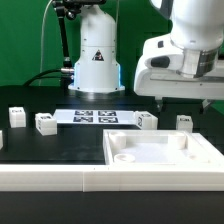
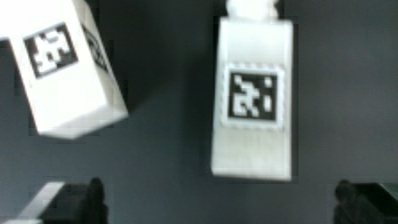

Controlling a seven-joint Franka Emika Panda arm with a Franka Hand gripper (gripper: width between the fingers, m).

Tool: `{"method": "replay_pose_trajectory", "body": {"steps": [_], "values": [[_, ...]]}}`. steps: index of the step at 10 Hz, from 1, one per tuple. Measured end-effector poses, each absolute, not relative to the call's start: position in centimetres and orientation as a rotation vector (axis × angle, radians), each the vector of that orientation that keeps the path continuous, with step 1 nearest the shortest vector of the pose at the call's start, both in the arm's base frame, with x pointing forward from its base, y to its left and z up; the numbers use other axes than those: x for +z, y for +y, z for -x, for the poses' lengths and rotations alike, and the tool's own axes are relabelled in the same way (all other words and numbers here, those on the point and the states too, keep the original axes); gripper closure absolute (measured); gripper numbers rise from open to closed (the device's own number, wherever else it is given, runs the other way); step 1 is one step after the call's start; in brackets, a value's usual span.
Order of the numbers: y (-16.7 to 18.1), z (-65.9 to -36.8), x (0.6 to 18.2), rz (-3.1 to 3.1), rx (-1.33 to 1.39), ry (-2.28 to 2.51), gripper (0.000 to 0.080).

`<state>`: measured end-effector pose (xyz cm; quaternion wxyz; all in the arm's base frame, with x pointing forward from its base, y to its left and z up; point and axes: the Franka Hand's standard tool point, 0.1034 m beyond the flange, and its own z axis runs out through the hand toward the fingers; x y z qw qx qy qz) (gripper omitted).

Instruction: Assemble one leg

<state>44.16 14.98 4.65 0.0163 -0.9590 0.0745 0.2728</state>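
Grasp-approach step, nothing held. Leg (image 2: 254,100) lies on table (image 1: 40,145) just behind panel (image 1: 165,155) far rim; gripper (image 1: 185,102) hovers over it, jaws spread, empty. Next: drop straight, straddle leg, close w/o clipping 2nd leg (image 2: 68,70) nearby.

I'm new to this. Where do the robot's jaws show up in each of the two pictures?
Exterior view: the gripper hangs at the exterior view's right, its jaws pointing down above two tagged legs.
Wrist view: of the gripper, only the dark tips of the jaws show, wide apart at the picture's edge.
Shared landmark: probably those same two tagged legs, lying ahead of the jaws.
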Motion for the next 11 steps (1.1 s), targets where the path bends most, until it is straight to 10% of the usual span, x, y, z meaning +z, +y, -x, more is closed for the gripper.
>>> {"method": "replay_pose_trajectory", "body": {"steps": [11], "values": [[16.3, -41.8, 0.8, 2.804, 1.367, 0.225, 0.0151]]}}
